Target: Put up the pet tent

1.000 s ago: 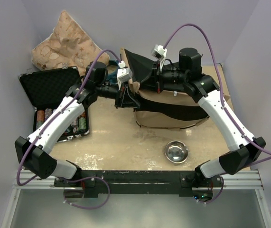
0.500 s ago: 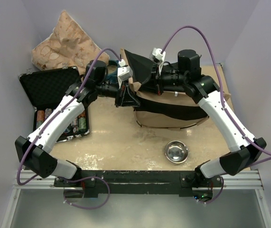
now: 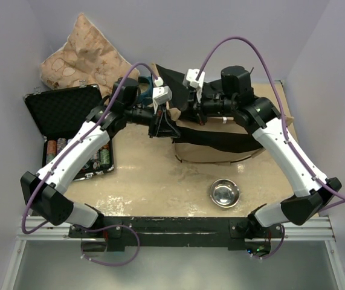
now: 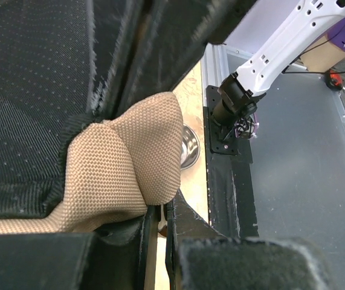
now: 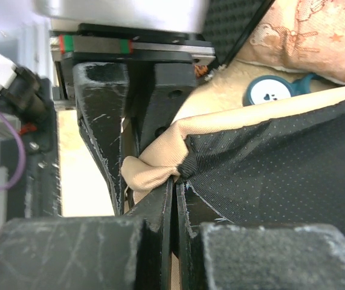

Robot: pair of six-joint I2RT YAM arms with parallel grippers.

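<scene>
You're gripping the tent (image 3: 211, 152), partly opened at the table's (image 3: 148, 178) far middle, left gripper (image 4: 160, 212) and right gripper (image 5: 173, 192) both clamping its fabric rim. Opening it seems underway; next you're probably needing an outward, upward pull.

Star-patterned pillow (image 3: 81, 57) lies at the far left corner. Open black case (image 3: 57, 109) holds chip rows (image 3: 104, 158). Steel bowl (image 3: 225, 193) sits upright on table (image 3: 148, 181).

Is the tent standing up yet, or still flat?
Neither, it's partly up. The tent is partly raised above the table; the left gripper and right gripper pinch its fabric.
</scene>
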